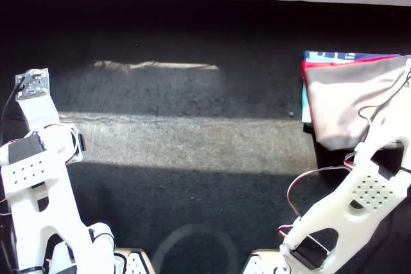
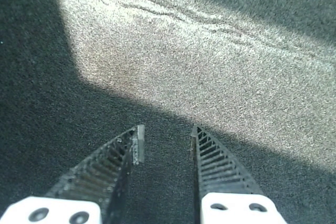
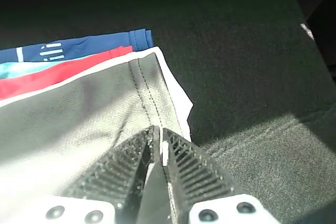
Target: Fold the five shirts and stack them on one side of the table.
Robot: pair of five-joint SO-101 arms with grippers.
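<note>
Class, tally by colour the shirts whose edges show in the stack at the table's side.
blue shirt: 1
teal shirt: 1
red shirt: 1
white shirt: 1
grey shirt: 1
Total: 5

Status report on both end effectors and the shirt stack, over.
Left end effector open, low over the table. Right end effector shut above grey shirt, top of the stack at the table's side. Nothing seen in the way.

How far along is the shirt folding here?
Done: folded shirts stacked at the right of the table, grey shirt on top. In hand: nothing; right end effector shut above the grey shirt's edge. Remaining: drawing the arms back; left end effector is open above bare table.
</note>
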